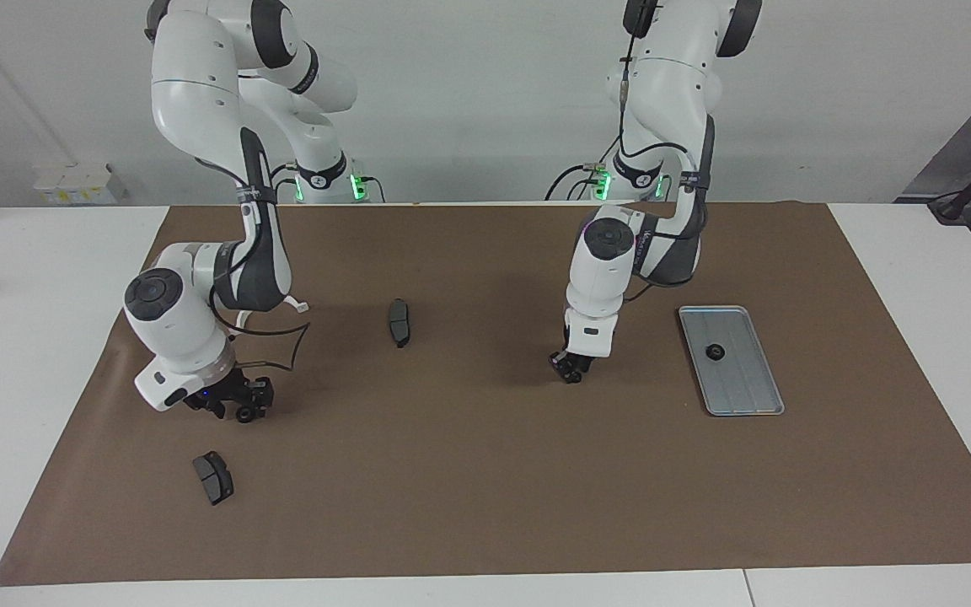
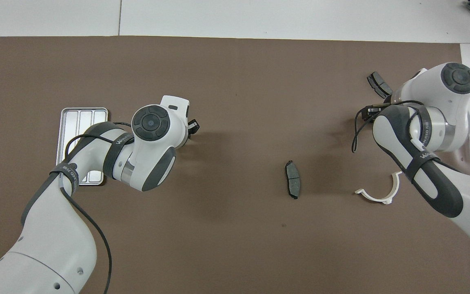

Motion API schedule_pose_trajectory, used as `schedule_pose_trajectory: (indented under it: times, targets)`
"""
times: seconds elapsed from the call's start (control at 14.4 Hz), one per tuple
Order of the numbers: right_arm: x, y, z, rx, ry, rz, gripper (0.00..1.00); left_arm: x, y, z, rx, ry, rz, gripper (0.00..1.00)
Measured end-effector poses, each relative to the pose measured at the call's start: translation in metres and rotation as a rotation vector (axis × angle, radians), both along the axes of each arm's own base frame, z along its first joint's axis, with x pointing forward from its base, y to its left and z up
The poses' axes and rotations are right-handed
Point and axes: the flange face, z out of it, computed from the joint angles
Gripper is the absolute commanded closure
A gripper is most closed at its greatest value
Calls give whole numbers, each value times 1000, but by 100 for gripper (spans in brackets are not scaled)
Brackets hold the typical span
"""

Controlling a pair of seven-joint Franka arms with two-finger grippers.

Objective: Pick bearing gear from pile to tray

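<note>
One gear [image 1: 714, 351] lies in the tray [image 1: 747, 396]. My right hand [image 1: 237, 405] and left hand [image 1: 570, 368] sit low at the worktop [image 1: 485, 506]; I cannot tell whether either grips. I'd lift slowly, straight up.

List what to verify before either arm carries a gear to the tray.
1. Tray lies flat on the mat, toward the left arm's end: ok.
2. Room in the tray: a single gear lies in it and the rest of its floor shows bare: ok.
3. Left gripper is down at the mat beside the tray; whether it holds a gear: cannot tell.
4. Right gripper is down at the mat toward the right arm's end; whether it holds a gear: cannot tell.
5. No part lies on the mat between the left gripper and the tray: ok.
</note>
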Motion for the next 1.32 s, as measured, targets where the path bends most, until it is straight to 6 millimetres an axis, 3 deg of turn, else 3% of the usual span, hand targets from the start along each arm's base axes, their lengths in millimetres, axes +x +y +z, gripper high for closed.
schedule_pose_trajectory:
  times: [0.07, 0.21, 0.56, 0.9, 0.97, 1.11, 1.32]
  targets:
    - [0, 0, -1, 0, 2, 0, 54, 0, 0, 0, 0, 0, 0, 66]
    - [-1, 0, -2, 0, 4, 0, 61, 0, 0, 0, 0, -1, 0, 100]
    - [-1, 0, -2, 1, 4, 0, 78, 2, 1, 2, -5, -13, 0, 100]
    - [2, 2, 3, 0, -9, 3, 86, 12, 7, 17, 2, -16, 18, 100]
    - [4, 4, 7, -1, -18, 5, 86, 18, 18, 29, 5, -22, 32, 100]
    - [9, 20, 15, 0, -35, 29, 86, 33, 65, 69, 21, -31, 49, 100]
    - [13, 82, 29, 4, -64, 122, 86, 47, 163, 119, 49, -34, 46, 100]
